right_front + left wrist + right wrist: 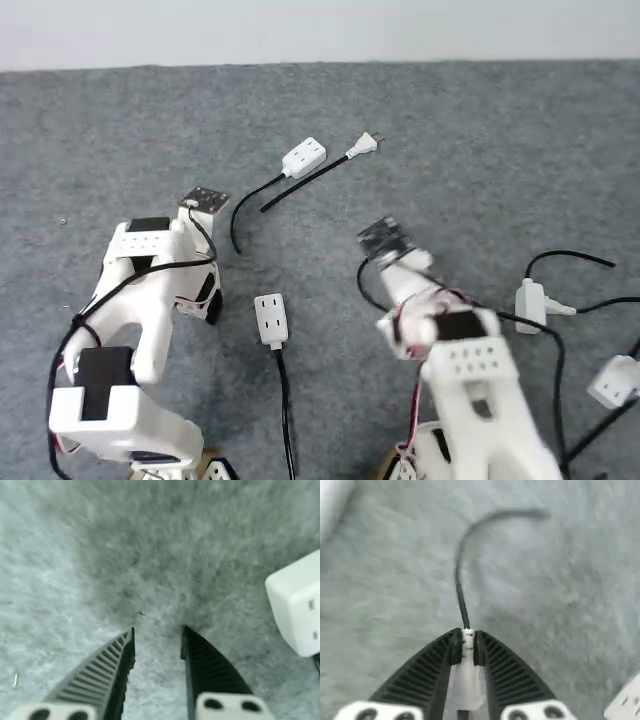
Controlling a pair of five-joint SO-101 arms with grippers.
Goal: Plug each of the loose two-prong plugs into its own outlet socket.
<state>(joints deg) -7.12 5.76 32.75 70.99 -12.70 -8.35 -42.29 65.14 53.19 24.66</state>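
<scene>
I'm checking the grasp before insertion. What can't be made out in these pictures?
1. Held plug: its prongs, in the right wrist view, are hidden between the right gripper fingers.
2. Outlet beside the open left gripper: in the left wrist view, it is cut off by the picture's edge.
3. White block: in the high view, it sits at the picture's edge and is too small to tell plug from outlet.

White outlet socket (299, 611) partly beyond the edge; plug (466, 680) prongs hidden within right claw (465, 639).

One white plug (466, 680) sits pinched in the right hand (466, 633).
</scene>
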